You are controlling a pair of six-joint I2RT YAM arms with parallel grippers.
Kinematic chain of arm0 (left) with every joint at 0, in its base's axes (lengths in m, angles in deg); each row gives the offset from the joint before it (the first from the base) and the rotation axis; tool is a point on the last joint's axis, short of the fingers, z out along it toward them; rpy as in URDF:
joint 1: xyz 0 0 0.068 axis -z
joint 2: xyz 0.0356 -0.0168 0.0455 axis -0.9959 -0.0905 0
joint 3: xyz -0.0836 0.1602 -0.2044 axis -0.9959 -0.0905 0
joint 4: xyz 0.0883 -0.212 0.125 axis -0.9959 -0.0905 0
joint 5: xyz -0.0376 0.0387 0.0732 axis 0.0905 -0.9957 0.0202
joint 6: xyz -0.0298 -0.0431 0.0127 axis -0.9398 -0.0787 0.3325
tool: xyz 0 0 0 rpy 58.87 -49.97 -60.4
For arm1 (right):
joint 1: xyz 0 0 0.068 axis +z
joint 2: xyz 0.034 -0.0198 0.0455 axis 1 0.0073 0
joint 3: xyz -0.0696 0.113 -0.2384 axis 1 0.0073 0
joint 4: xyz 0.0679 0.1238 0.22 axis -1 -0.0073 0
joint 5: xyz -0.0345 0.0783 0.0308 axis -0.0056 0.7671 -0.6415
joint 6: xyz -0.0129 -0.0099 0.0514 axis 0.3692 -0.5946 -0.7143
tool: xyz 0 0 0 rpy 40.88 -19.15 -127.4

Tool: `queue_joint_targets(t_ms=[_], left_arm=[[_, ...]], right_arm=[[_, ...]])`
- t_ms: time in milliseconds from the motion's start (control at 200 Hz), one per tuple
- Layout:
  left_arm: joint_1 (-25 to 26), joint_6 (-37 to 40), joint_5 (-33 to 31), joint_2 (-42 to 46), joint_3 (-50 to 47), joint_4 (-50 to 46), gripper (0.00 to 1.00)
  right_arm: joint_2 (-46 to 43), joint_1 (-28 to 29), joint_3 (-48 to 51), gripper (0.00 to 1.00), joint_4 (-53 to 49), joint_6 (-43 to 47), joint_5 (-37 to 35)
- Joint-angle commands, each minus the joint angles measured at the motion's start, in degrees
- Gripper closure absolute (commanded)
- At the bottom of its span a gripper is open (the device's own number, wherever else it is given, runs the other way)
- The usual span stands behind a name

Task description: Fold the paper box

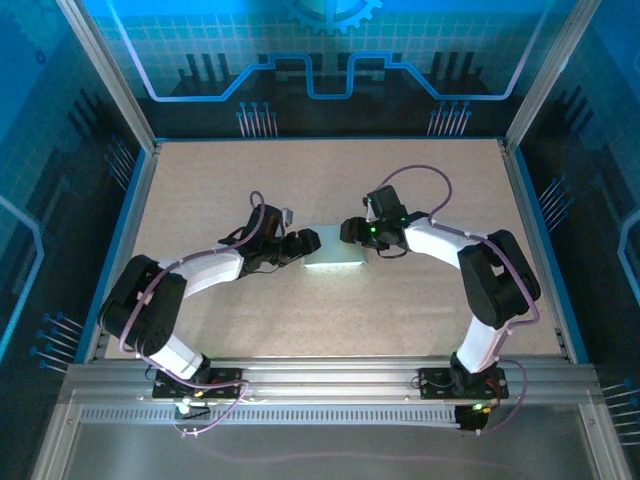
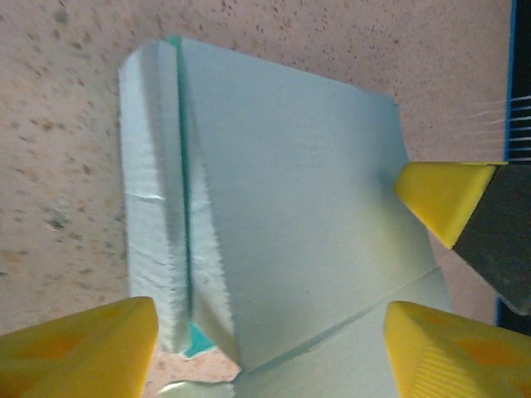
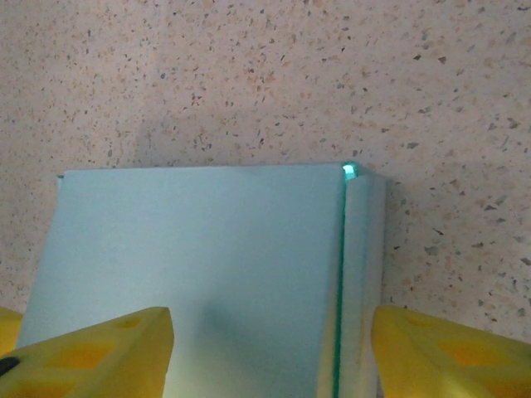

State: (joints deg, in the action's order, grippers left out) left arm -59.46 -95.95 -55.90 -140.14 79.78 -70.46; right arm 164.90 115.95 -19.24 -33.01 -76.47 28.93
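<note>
Though the overhead camera gives little more than a pale mint rectangle, the paper box (image 1: 335, 263) lies flat on the speckled table (image 1: 300, 330) with an arm at either side. The left gripper (image 1: 303, 245) is against its left end, and the right gripper (image 1: 352, 232) is at its far edge toward the right end. The left wrist camera shows what is lost from above: a narrow side strip with a ragged, saw-toothed edge, a teal seam beside it, and a crease across the near panel. Its yellow fingers (image 2: 79, 352) stand wide, straddling the box's end, while one fingertip (image 2: 440, 195) of the right gripper meets the box's edge. From the right wrist, those jaws are wide too, spread over the box, the seam between them.
</note>
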Motion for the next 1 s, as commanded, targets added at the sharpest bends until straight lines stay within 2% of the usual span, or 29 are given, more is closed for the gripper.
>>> queue_joint_targets(t_ms=[0,75,165,320,495,565,770,920,996], left_arm=[[-0.42,4.14,-2.77,0.69,3.03,-6.37,0.2],[-0.43,4.4,-1.91,-1.66,4.02,-6.75,0.21],[-0.36,3.83,-1.02,-4.77,4.14,-5.04,0.36],[-0.37,2.9,0.32,-8.79,4.27,-2.61,0.54],[-0.31,2.19,0.45,-9.51,2.68,-1.02,0.65],[-0.32,2.29,0.42,-9.13,2.21,-0.89,0.66],[-0.32,2.73,-0.18,-7.3,2.07,-0.7,0.6],[-0.42,4.4,-0.19,-5.78,2.3,-0.11,0.5],[-0.73,4.97,-0.8,-4.93,2.16,-0.47,0.42]], right_arm=[[-2.52,-0.71,1.77,0.32,0.63,1.08,1.76],[-2.41,-0.76,2.69,0.32,1.18,1.0,2.43],[-2.33,-0.66,3.88,0.33,2.21,0.43,3.12],[-1.92,-0.79,5.31,0.37,3.43,0.07,3.63],[-1.59,-0.79,5.67,0.46,3.96,-0.06,3.82],[-1.48,-0.93,5.6,0.52,3.71,0.16,3.55],[-2.5,-1.28,5.55,0.6,3.46,0.41,3.22],[-3.4,-1.71,5.92,0.61,3.76,0.12,2.49],[-4.0,-2.02,6.26,0.56,4.27,-0.1,1.82]])
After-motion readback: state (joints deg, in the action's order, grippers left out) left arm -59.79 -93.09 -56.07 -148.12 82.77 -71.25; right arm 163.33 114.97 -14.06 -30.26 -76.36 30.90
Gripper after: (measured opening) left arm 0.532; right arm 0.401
